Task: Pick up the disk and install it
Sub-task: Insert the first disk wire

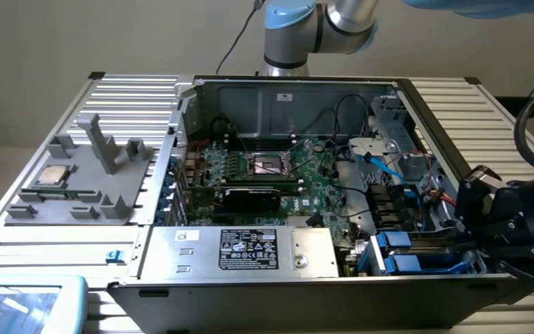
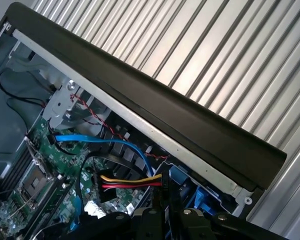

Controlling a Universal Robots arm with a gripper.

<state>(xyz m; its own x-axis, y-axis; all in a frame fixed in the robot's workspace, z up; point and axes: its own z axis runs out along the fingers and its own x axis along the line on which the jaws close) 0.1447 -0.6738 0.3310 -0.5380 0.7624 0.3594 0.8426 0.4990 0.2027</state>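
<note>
Soft, even light from above fills the exterior view: the ribbed counter (image 1: 128,90) gleams pale, the computer case (image 1: 286,104) holds shadow along its inner walls, and the black end effector (image 1: 478,236) at three o'clock is dark and blurred. In the wrist view the counter's ribs carry bright glare streaks.

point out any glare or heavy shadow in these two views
exterior view: the ribbed table shines pale while the case's back wall sits in dim shade; wrist view: light streaks run along the table's ribs, and the motherboard inside the black case rim is shadowed
</note>
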